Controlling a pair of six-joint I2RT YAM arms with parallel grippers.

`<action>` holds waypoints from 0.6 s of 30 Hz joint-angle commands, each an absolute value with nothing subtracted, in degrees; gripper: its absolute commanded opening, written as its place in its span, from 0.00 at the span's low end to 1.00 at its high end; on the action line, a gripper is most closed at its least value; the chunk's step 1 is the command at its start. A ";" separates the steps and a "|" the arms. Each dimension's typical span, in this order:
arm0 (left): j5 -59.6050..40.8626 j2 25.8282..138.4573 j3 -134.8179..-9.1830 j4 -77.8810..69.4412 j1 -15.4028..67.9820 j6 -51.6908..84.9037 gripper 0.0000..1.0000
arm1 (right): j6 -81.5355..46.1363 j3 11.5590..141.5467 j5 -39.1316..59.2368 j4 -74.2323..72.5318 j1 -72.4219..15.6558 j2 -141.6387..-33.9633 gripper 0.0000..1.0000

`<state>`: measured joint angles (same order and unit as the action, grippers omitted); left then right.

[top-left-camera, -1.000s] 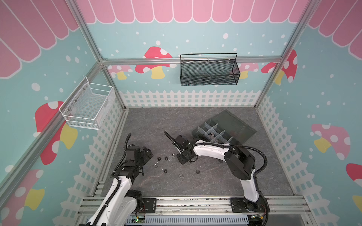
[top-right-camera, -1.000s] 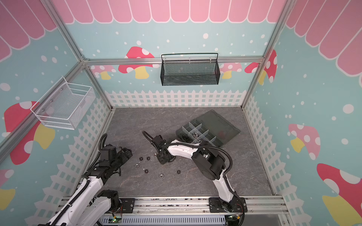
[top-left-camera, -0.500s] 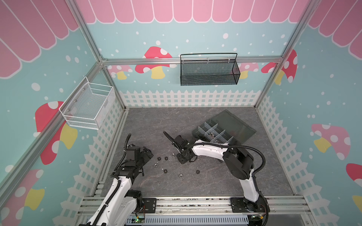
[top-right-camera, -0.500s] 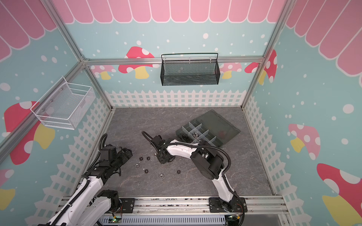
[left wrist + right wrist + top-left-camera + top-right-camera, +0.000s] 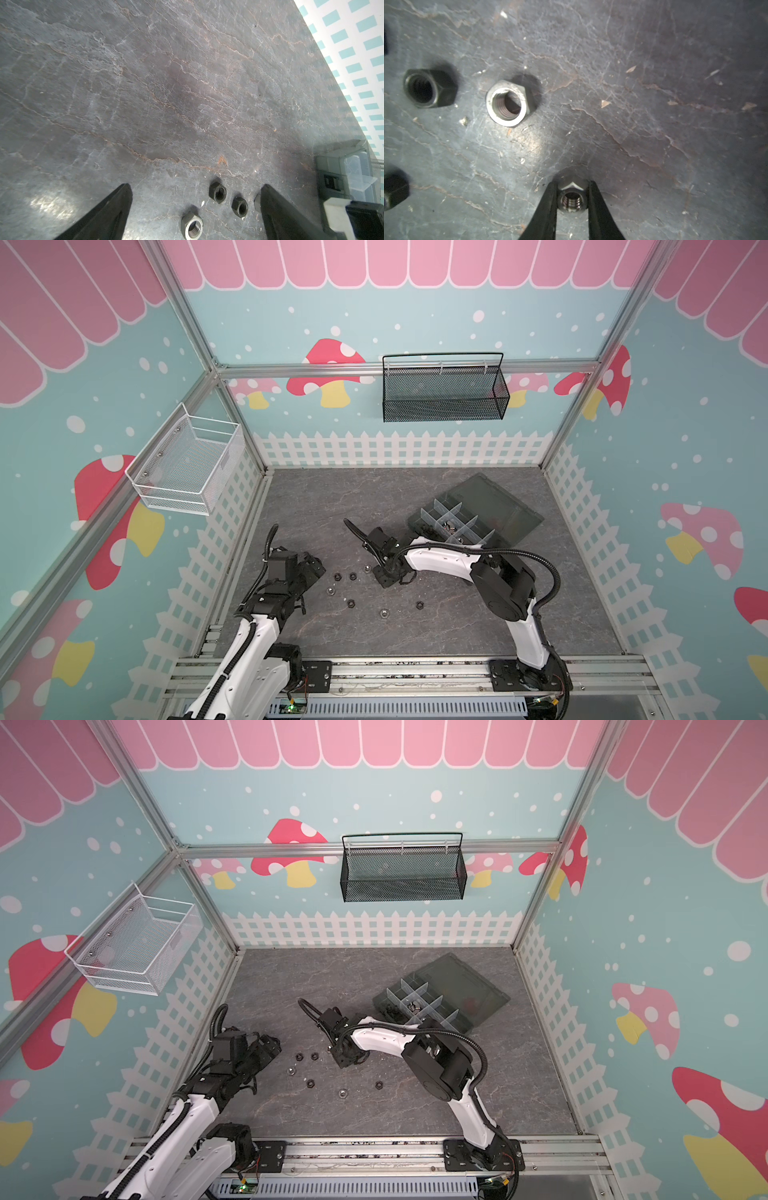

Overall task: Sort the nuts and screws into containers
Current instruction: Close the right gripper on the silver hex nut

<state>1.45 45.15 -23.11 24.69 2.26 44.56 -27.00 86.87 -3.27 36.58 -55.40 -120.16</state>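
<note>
Several nuts, black and silver, lie loose on the dark stone floor. In the right wrist view my right gripper is shut on a silver nut resting on the floor, near another silver nut and a black nut. My left gripper is open well above the floor, with two black nuts and one silver nut between its fingers, touching none. The containers are compartments of the grey organizer box. Small pieces lie in them, too small to tell if they are screws.
The box's open lid lies flat behind the compartments at the back right. A black mesh basket hangs on the back wall and a white wire basket on the left wall. White picket fencing edges the floor.
The right gripper's jaws have come together on the silver nut. Both arms stay about where they were.
</note>
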 commanded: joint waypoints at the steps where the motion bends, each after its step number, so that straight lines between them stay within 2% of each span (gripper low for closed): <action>1: 1.61 44.39 -22.37 25.76 1.95 44.58 0.97 | -26.48 85.97 -0.41 38.04 -55.96 -123.68 0.18; 8: 1.93 44.47 -22.41 25.80 1.98 44.17 0.97 | -25.85 86.63 0.44 37.41 -55.80 -123.43 0.04; 18: 1.97 44.90 -22.58 25.43 1.99 44.03 0.97 | -26.98 85.60 -2.63 36.80 -54.43 -118.00 0.00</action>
